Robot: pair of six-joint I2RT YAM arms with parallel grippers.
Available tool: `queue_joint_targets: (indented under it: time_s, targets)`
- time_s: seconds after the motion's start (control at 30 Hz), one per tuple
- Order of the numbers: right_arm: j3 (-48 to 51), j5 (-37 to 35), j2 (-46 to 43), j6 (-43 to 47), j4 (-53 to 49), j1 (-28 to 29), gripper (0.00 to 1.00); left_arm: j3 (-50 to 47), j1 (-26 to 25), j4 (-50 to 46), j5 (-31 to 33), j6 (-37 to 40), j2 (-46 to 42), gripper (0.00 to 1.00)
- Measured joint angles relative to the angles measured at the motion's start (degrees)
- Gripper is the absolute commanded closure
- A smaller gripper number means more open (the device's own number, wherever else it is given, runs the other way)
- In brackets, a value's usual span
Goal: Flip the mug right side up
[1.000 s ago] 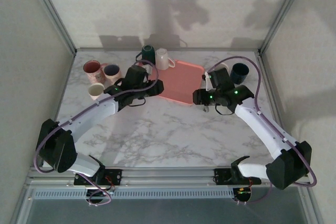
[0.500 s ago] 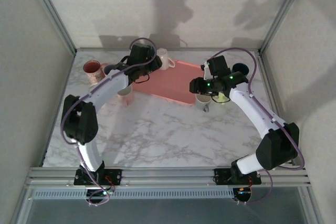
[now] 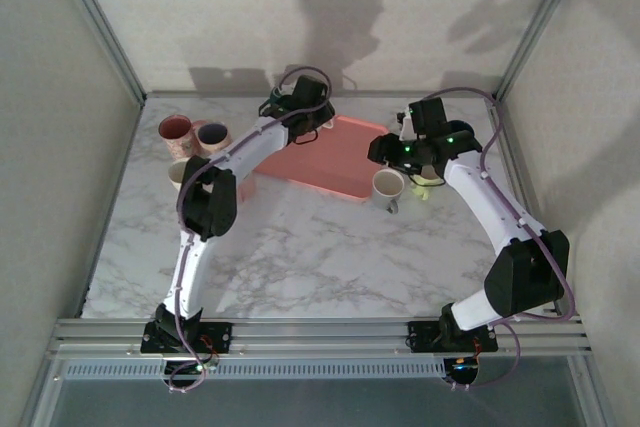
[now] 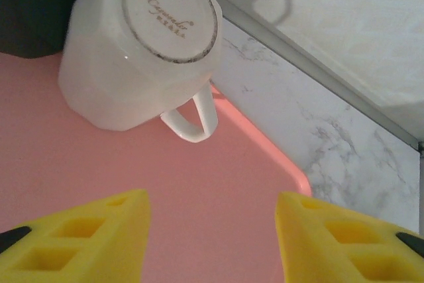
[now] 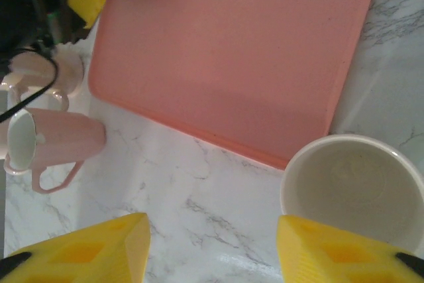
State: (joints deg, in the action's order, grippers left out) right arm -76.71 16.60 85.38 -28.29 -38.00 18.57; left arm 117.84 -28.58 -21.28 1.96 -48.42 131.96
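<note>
left tool (image 4: 211, 230), jaws apart and empty, faces the mug (image 4: 139, 51), which sits just ahead on the tray (image 4: 99, 164) with base and handle toward the tool; closing on its smooth wall may squirt it sideways into the dark mug (image 4: 33, 11) ahead-left.

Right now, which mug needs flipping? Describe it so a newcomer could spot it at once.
Find the pink tray on the marble table and go to its far corner near the back wall. The white mug sits there next to a dark mug; it is the pale one, showing its ringed, script-lettered base, not its mouth.
</note>
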Motion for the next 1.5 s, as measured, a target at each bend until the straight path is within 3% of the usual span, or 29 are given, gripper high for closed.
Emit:
queue_joint_targets:
  time_s: [0.3,0.8,1.0,1.33,1.5]
  targets:
    - [1.18,0.17,0.0,-1.79,1.46,-1.7,0.45,10.49,-0.22,-1.88,4.28,-2.27,10.19,0.44]
    - [2.69,0.42,0.0,-2.89,3.17,-2.27,0.45,17.03,-0.63,-0.35,6.34,-7.39,17.84,0.29]
    - [2.69,1.11,0.0,-2.89,3.15,-2.67,0.45,20.17,-1.14,1.16,6.45,-9.97,21.2,0.29]
    - [2.69,1.44,0.0,-2.89,3.13,-3.06,0.45,19.67,-0.98,1.86,6.73,-10.14,21.57,0.32]
    - [2.82,1.46,0.0,-2.89,3.13,-3.06,0.45,8.09,-0.39,3.19,6.95,-8.96,15.67,0.32]
